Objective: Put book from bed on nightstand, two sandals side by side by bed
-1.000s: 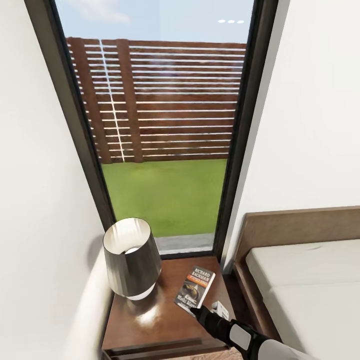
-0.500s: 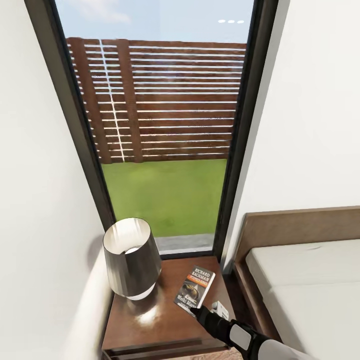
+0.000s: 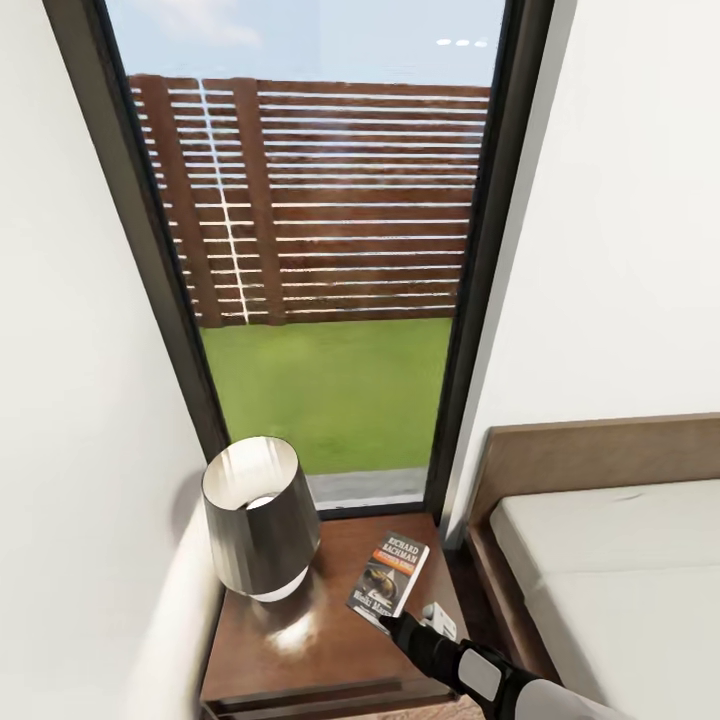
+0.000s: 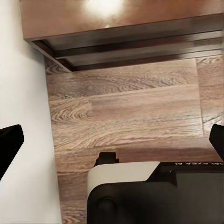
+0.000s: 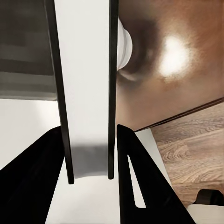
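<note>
Dark brown glossy wood marks the nightstand [image 3: 300, 640], which you see wedged into the corner between the white wall [image 3: 80, 450] and the bed [image 3: 620, 590], directly below the tall dark-framed window [image 3: 330, 270]. Your right end effector [image 3: 385, 620] is clenched on the near edge of the book [image 3: 389, 574], which tilts up over the nightstand's right half; whether its far edge touches the top cannot be told. The right wrist view shows the book [image 5: 86, 88] edge-on between both black fingers [image 5: 140, 186], which press against its covers. A grey lamp [image 3: 258, 520] fills the left half of the top, leaving a strip of bare wood between its base and the book. On the book's other side, the nightstand edge stands just beside the bed's brown frame and headboard [image 3: 600, 450]. Your left end effector [image 4: 112, 144] hangs released, its finger tips [image 4: 9, 144] spread wide over the wood-plank floor [image 4: 130, 112], with the nightstand's front edge [image 4: 126, 42] ahead and the white wall close alongside.
</note>
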You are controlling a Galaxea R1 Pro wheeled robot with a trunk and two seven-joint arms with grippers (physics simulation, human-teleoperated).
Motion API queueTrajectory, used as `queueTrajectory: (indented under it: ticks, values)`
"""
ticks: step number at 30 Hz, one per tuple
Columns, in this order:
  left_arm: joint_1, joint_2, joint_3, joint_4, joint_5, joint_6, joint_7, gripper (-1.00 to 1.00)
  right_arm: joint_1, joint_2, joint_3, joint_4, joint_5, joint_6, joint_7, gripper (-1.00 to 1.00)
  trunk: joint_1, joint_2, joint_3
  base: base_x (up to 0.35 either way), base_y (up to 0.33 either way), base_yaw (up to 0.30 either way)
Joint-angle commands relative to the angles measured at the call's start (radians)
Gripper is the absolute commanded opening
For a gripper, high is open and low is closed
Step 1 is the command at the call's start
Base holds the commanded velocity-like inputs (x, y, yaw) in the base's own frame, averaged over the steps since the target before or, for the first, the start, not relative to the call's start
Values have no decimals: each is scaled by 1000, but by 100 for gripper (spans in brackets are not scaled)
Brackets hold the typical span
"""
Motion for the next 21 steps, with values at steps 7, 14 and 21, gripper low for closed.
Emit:
queueTrajectory:
  ticks: [7, 14, 21]
  values:
    - [-1, 1, -8, 1, 8, -3, 5, 100, -1, 2, -7, -2, 4, 7, 3, -100, 0, -2, -6, 8, -14, 101]
    - [-1, 1, -7, 1, 7, -3, 4, 100, -1, 2, -6, -2, 4, 7, 4, -100, 0, -2, -10, 2, -4, 149]
    - [-1, 1, -7, 1, 7, -3, 4, 100, -1, 3, -4, -2, 6, 7, 4, -100, 0, -2, -12, 0, -1, 42]
